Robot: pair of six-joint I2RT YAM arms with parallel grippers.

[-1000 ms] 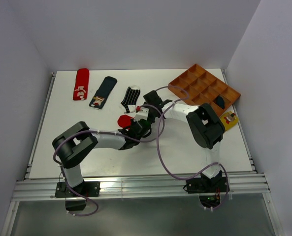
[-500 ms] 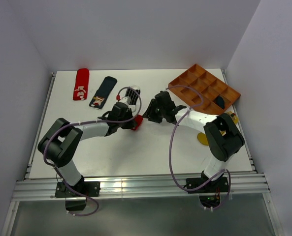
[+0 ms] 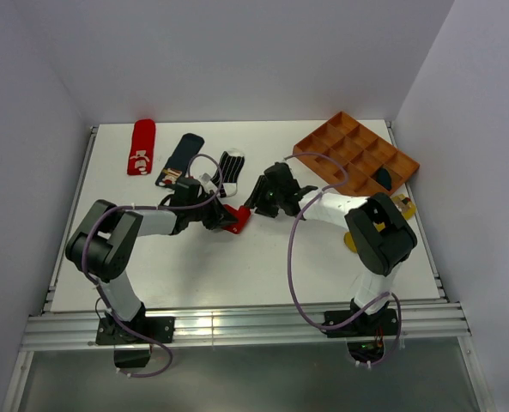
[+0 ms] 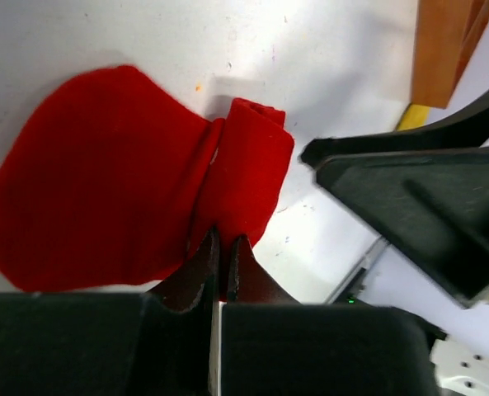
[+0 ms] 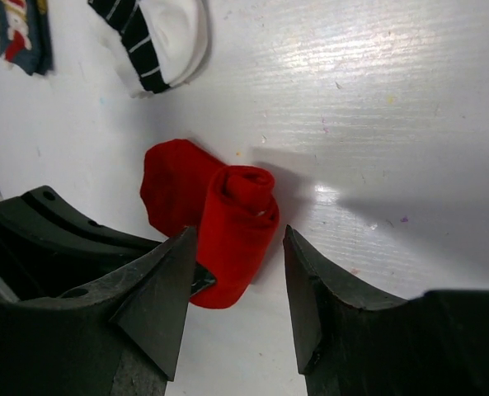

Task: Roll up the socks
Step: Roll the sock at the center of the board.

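A red sock (image 4: 104, 198) lies on the white table, one end wound into a roll (image 5: 242, 216). My left gripper (image 4: 223, 241) is shut, pinching the near end of that roll; in the top view it (image 3: 227, 218) sits at the sock's (image 3: 239, 217) left side. My right gripper (image 5: 238, 234) is open, its fingers (image 5: 310, 280) straddling the roll without squeezing it, and stands just right of the sock (image 3: 259, 204). At the back left lie a red sock with white marks (image 3: 140, 148), a navy sock with a patch (image 3: 178, 160) and a striped sock (image 3: 230, 167).
An orange compartment tray (image 3: 348, 142) stands at the back right with a dark navy sock (image 3: 383, 178) in one cell. A yellow sock (image 3: 352, 243) shows behind the right arm. Purple cables loop over both arms. Side rails border the table.
The right jaws have spread and released the red roll. Both grippers moved only a little, and the sock stayed in about the same place.
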